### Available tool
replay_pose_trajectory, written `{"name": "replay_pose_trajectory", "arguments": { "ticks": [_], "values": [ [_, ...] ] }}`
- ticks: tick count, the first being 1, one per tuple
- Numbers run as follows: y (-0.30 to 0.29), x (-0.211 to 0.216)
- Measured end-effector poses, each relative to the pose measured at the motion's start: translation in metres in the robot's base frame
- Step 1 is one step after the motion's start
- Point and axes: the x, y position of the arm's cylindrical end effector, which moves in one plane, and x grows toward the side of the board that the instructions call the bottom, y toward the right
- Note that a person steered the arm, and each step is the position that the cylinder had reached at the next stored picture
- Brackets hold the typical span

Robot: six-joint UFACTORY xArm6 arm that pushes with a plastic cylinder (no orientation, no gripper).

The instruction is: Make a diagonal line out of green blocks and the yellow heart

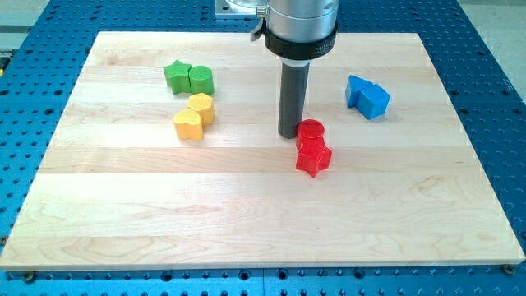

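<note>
The rod's tip (pixel 289 134) rests on the wooden board (pixel 246 222), holding nothing, just at ten o'clock of the two touching red blocks (pixel 312 148). Well off at nine to ten o'clock sit the green star (pixel 176 75) and a second green block (pixel 200 80), touching. Directly at their six o'clock are the yellow heart (pixel 188 125) and another yellow block (pixel 201 107). Two blue blocks (pixel 367 96) lie at the tip's two o'clock.

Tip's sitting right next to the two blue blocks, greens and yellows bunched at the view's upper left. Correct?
Not quite. In the camera view my tip sits right next to the two red blocks, at their upper left, not the blue blocks, which lie apart toward the view's right. The rest holds: the green blocks and yellow blocks are bunched at the view's upper left.
</note>
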Motion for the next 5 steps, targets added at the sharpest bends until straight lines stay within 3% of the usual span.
{"name": "replay_pose_trajectory", "arguments": {
  "ticks": [3,5],
  "values": [
    [-0.003,-0.01],
    [-0.031,-0.052]
  ]
}}
